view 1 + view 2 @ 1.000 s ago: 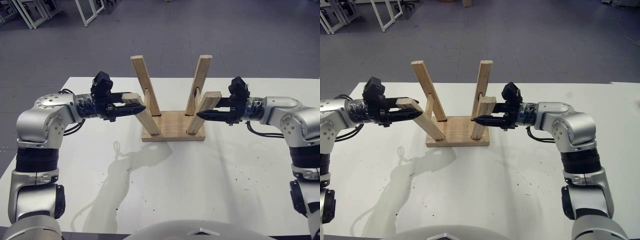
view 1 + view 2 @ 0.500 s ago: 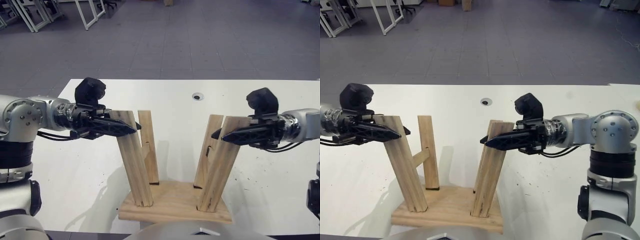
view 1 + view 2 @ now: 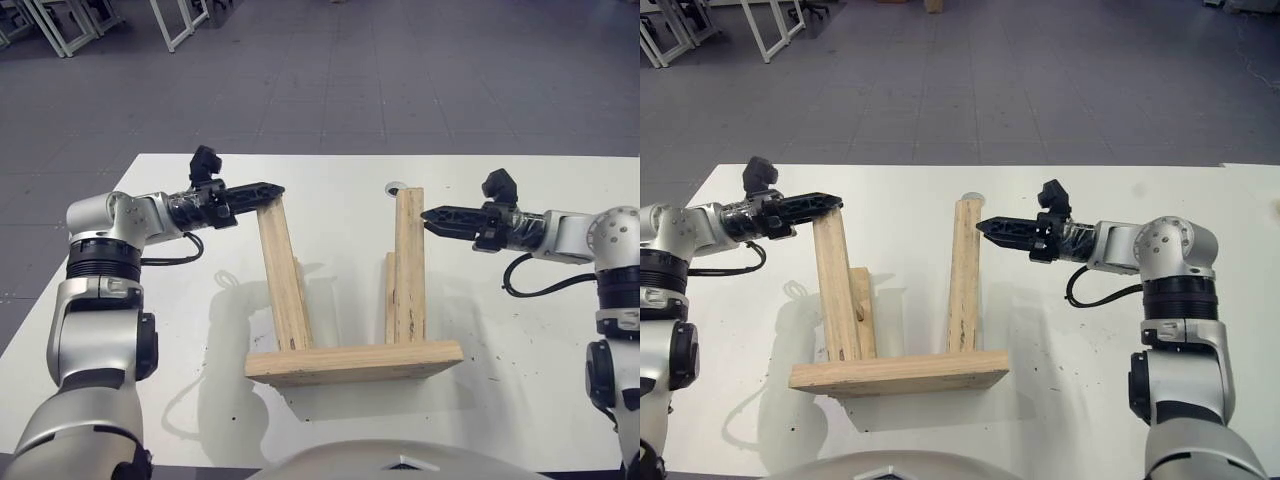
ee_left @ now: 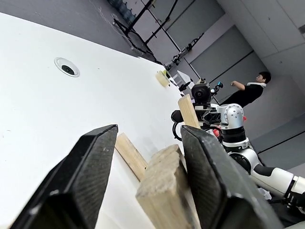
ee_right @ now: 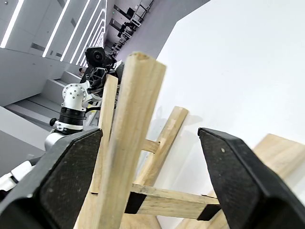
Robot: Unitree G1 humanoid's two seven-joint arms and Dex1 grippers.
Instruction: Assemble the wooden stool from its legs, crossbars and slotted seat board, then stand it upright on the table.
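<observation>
We see the stool (image 3: 350,361) in the middle of the counter (image 3: 520,350), with the seat board (image 3: 420,357) toward the near edge.
Its legs point toward the far edge. Our left claw (image 3: 266,190) is open around the tip of the left leg (image 3: 283,275). Our right claw (image 3: 432,214) is also open, its fingers wide apart beside the tip of the right leg (image 3: 407,262). We cannot tell if the stool lies or tilts.

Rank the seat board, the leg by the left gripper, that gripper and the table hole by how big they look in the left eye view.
1. Seat board, though seen edge-on.
2. Leg, nearly as long; close call.
3. Left gripper.
4. Table hole, smallest, partly hidden behind the other leg.
</observation>
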